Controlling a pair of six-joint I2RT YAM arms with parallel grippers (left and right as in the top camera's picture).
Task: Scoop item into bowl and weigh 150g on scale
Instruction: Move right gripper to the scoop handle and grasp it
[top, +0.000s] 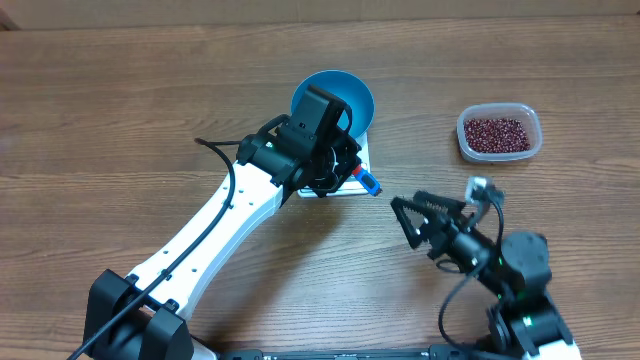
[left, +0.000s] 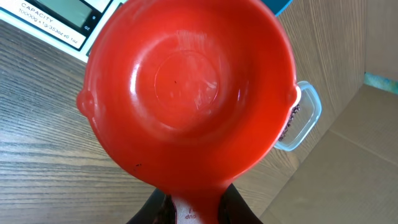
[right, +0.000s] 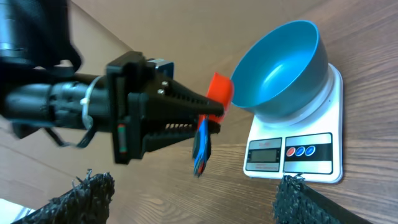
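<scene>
The left gripper is clamped on the handle of a round red plastic scoop, which it holds level and mouth-up just beside the rim of the round bright blue bowl. That grip on the handle leaves the cup free to dig and to tip. The scoop's inside is bare, so nothing has been picked up. The bowl stands on the small flat white rectangular scale, with the display and button panel left uncovered in front, presumably so the reading can be watched as the weight builds. The bowl looks empty from the right wrist view. The small dark red-brown beans lie heaped in a clear rounded-rectangular plastic tub, well apart from the scale on the wooden table. The right gripper is near the scale with its jaws spread and nothing between them, moving in to take the scoop's handle.
</scene>
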